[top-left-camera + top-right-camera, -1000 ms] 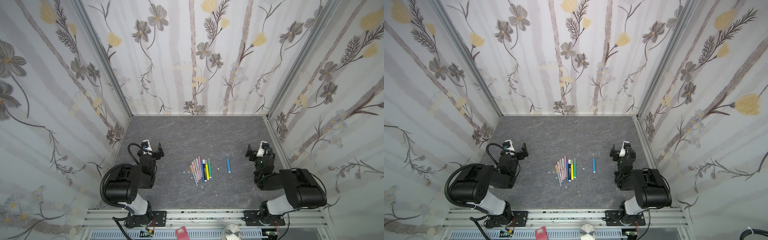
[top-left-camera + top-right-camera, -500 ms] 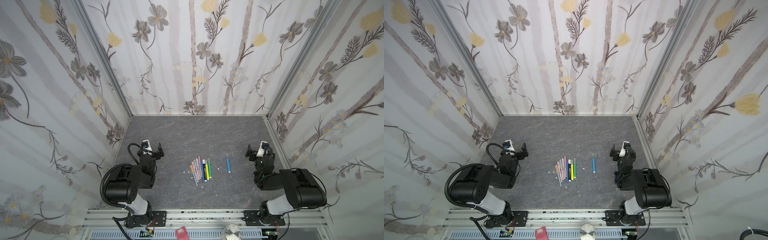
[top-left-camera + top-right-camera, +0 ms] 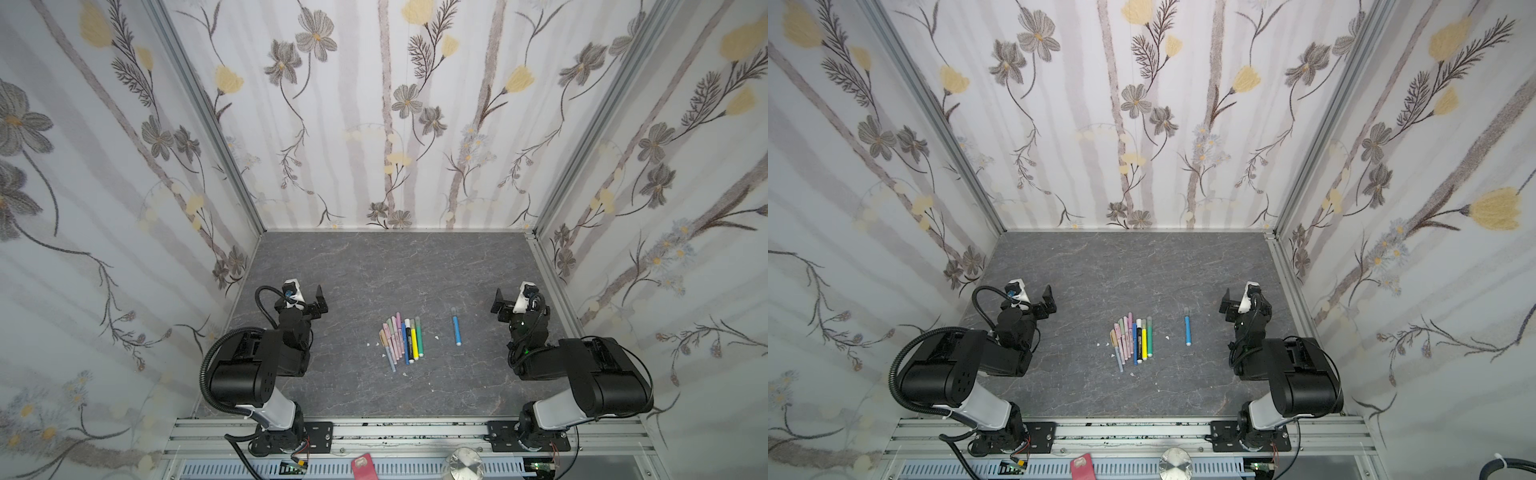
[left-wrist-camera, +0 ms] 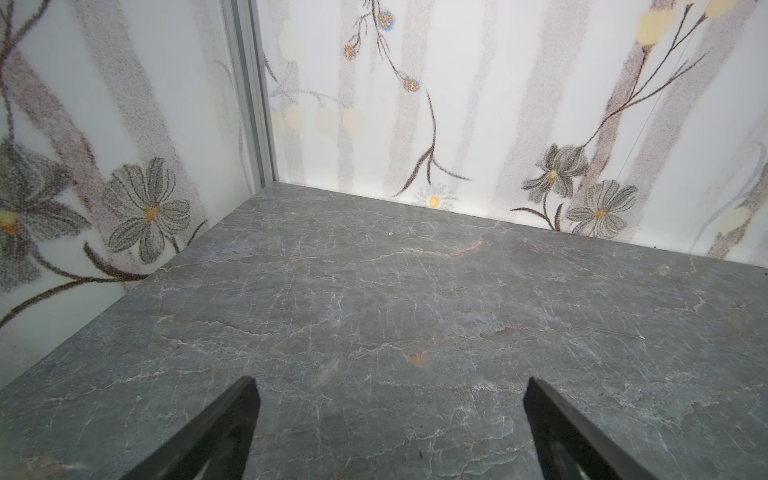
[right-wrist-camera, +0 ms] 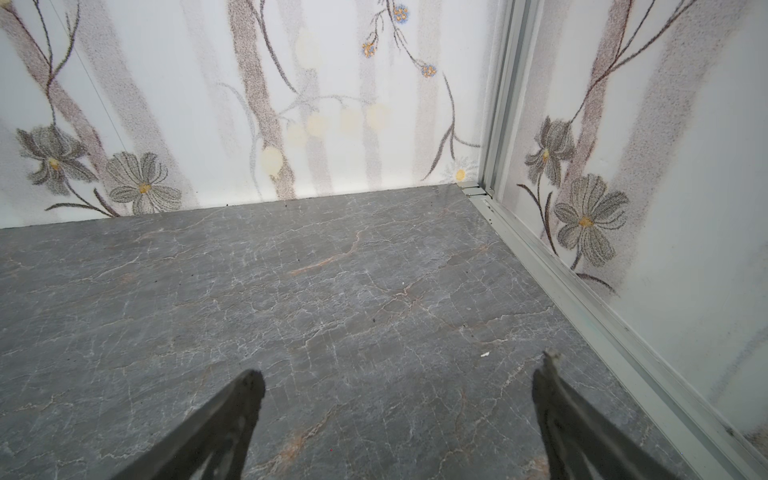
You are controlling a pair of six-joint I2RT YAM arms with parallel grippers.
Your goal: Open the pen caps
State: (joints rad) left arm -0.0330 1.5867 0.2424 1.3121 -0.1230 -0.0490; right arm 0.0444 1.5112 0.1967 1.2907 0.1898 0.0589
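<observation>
Over at nine o'clock on the grey table (image 3: 374,266), the left gripper (image 3: 305,300) is sitting low with its fingers (image 4: 232,419) spread wide apart, and it is holding nothing. Near the middle, a bit toward six o'clock, a bunch of pens (image 3: 401,340) is lying side by side, touching each other. Just toward three o'clock from them, one blue pen (image 3: 456,330) is lying alone. The pen caps (image 3: 453,310) are looking shut on, pointing to twelve o'clock, but they are too small to be sure. At three o'clock the right gripper (image 3: 515,305) is waiting, wide open and empty too.

I am thinking the bunch is the tricky part. Fingers going in there could be grabbing two pens at once, or bumping the round pens so they are rolling away. A weak hold could be letting a pen slip while its cap is being pulled.
</observation>
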